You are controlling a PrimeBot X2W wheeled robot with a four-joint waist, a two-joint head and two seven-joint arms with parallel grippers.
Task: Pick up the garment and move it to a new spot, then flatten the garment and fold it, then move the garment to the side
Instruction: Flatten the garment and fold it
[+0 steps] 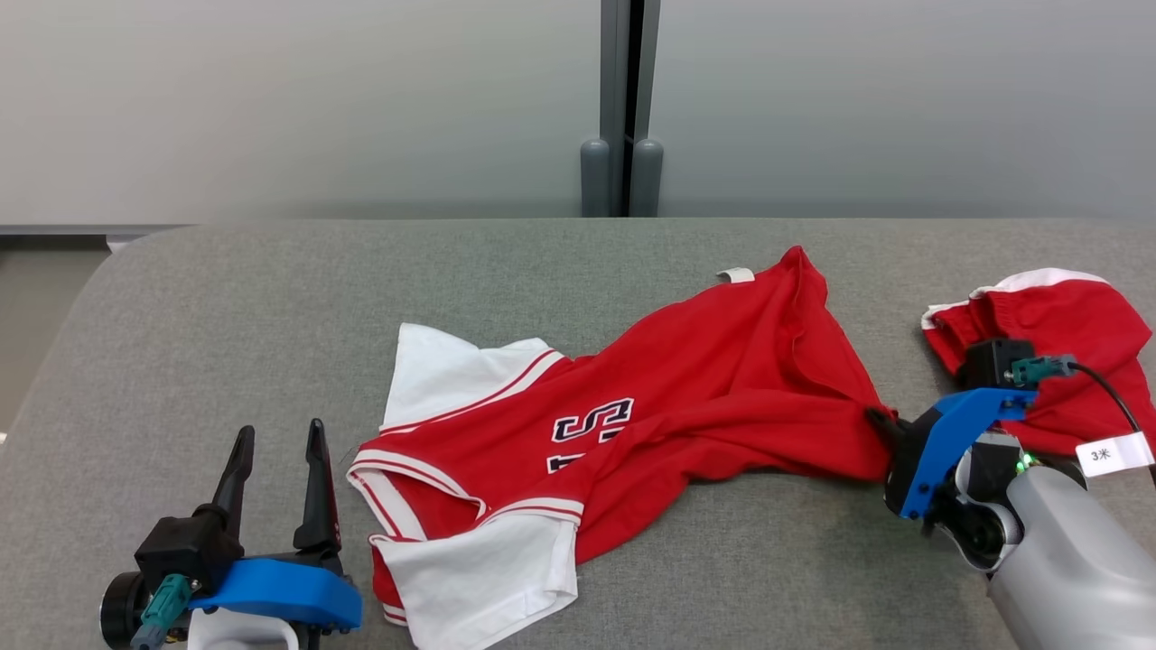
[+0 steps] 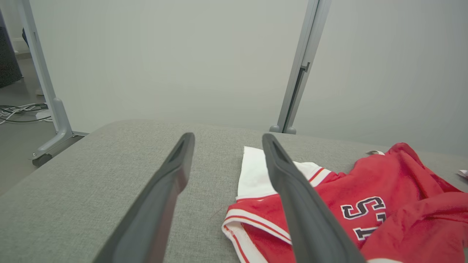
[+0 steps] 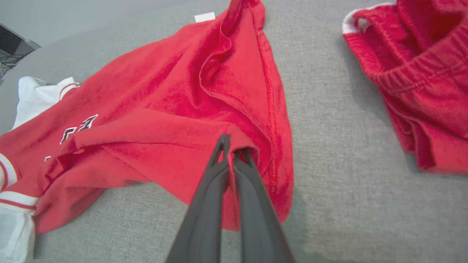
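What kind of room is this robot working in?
Probably an office or lab: grey partition panels, loose cables on the floor, and a cloth-covered grey table holding a red shirt.

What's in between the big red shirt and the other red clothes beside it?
A bare strip of grey surface separates the shirt from the smaller red garment; the right wrist view shows it best.

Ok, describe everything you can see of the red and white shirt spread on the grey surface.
The shirt looks like soft red knit, with white sleeves, red-and-white striped trim and dark white-edged lettering. It lies crumpled and twisted across the grey padded surface, sleeves toward the robot's left, a white tag at its far edge. The right gripper is shut on its opposite end.
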